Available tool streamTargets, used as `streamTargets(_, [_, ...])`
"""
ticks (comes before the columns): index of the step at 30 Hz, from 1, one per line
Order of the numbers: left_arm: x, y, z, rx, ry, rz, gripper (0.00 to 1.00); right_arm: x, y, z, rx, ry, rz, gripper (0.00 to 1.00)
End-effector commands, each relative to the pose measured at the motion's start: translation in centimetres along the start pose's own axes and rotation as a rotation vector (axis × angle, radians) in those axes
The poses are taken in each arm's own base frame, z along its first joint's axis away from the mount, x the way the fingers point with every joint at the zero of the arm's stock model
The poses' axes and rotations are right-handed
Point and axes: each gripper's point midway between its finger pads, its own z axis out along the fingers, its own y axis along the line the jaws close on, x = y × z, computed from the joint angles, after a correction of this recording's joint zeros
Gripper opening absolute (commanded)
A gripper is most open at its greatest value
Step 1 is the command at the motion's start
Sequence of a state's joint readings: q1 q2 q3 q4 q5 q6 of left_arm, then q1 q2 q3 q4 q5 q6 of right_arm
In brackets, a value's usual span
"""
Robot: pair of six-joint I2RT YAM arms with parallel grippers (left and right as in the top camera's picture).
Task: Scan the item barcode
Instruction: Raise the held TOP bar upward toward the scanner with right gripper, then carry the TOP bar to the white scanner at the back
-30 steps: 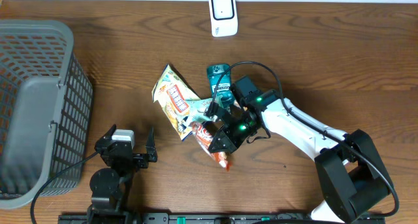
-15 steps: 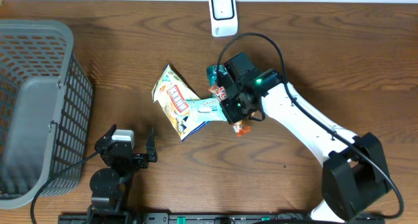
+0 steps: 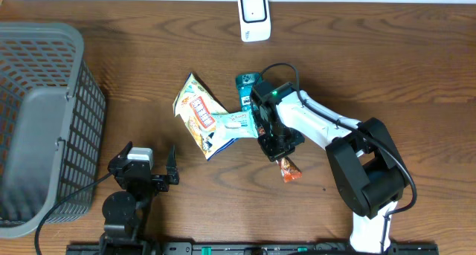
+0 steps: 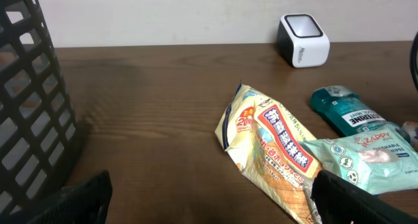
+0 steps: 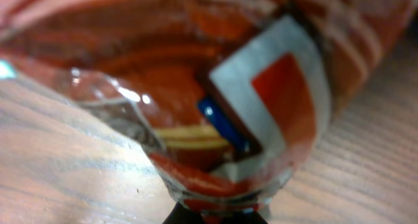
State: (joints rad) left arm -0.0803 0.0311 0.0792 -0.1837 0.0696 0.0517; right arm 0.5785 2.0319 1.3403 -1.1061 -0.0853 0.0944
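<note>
The item, a red snack packet (image 3: 288, 169), sticks out toward the front right from my right gripper (image 3: 273, 146), which is shut on it nearer its lower end. In the right wrist view the red packet (image 5: 215, 100) fills the frame close up and blurred, just over the wood, with the right gripper (image 5: 215, 214) pinching its bottom edge. I can make out no barcode on it. The white scanner (image 3: 253, 15) stands at the table's back edge, also seen as the scanner (image 4: 302, 40). My left gripper (image 3: 149, 173) rests open near the front, with nothing between its fingers (image 4: 353, 198).
A yellow snack bag (image 3: 195, 112), a white-and-teal wipes pack (image 3: 232, 124) and a teal pack (image 3: 248, 91) lie together mid-table, just left of the right arm. A grey mesh basket (image 3: 44, 121) stands at the left edge.
The right arm moved the red packet down and to the right, and it now points front right. The left arm stayed still.
</note>
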Motion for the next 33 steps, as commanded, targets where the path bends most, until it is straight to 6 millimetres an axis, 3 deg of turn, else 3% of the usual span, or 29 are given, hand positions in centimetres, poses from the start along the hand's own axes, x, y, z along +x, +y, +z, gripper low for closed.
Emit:
streamTargets(1, [1.3,-0.1,0.1,0.005,0.042,-0.007,0.98,0.9,0.3,-1.5,-0.003,-0.004,-0.003,0.01])
streamTargets(4, [1.3,-0.1,0.1,0.005,0.042,-0.007,0.98,1.2,1.6,-6.1,-0.069,-0.112,-0.078,0.01])
streamTargets(9, [1.3,-0.1,0.1,0.005,0.042,-0.007,0.98,4.0,10.1,-15.6,-0.562,-0.397,-0.507,0.01])
streamTargets(11, [1.3,-0.1,0.1,0.005,0.042,-0.007,0.98,5.2,12.1,-18.7,-0.719,-0.483,-0.593,0.01])
streamTargets(15, [1.3,-0.1,0.1,0.005,0.042,-0.007,0.98,6.7,14.3,-22.3,-0.966,-0.533,-0.632,0.01])
streamTargets(20, [1.3,-0.1,0.1,0.005,0.042,-0.007,0.98,8.0,15.9,-24.6,-1.186,-0.564,-0.713,0.01])
streamTargets(26, [1.3,-0.1,0.1,0.005,0.042,-0.007,0.98,8.6,16.7,-24.9,-1.21,-0.592,-0.79,0.01])
streamTargets(30, [1.3,-0.1,0.1,0.005,0.042,-0.007,0.98,8.6,16.7,-24.8,-1.201,-0.59,-0.792,0.01])
streamTargets(33, [1.3,-0.1,0.1,0.005,0.042,-0.007,0.98,7.5,15.9,-22.6,-1.049,-0.578,-0.788,0.01])
